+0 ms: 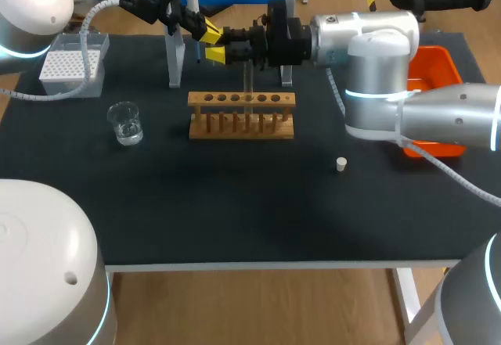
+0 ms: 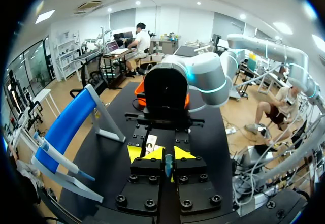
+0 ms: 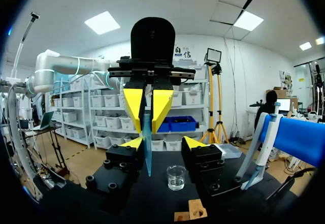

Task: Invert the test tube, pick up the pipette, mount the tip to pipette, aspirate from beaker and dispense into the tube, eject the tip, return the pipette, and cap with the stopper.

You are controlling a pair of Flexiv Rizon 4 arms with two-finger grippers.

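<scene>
The left gripper [image 1: 210, 34] hangs above the far edge of the tabletop [image 1: 235, 220], just behind the wooden rack [image 1: 241, 115]. Its yellow fingers are pinched narrow on the test tube [image 3: 147, 153], which hangs down from them nearly upright. The right gripper [image 1: 221, 54] faces it from the other side. Its fingers are spread wide to either side of the tube, and they do not both touch it (in the right wrist view the tube stands nearer one finger than the other).

The rack stands a little in from the middle of the far edge, and the beaker [image 1: 125, 122] sits towards the left edge. The tip box [image 1: 72, 65] is in the far left corner. The stopper [image 1: 341, 164] lies alone on the mat towards the right edge, with the orange bin [image 1: 435, 70] against that edge. The blue-topped stand [image 2: 66, 127] is at the far edge and carries the pipette [image 2: 57, 156].
</scene>
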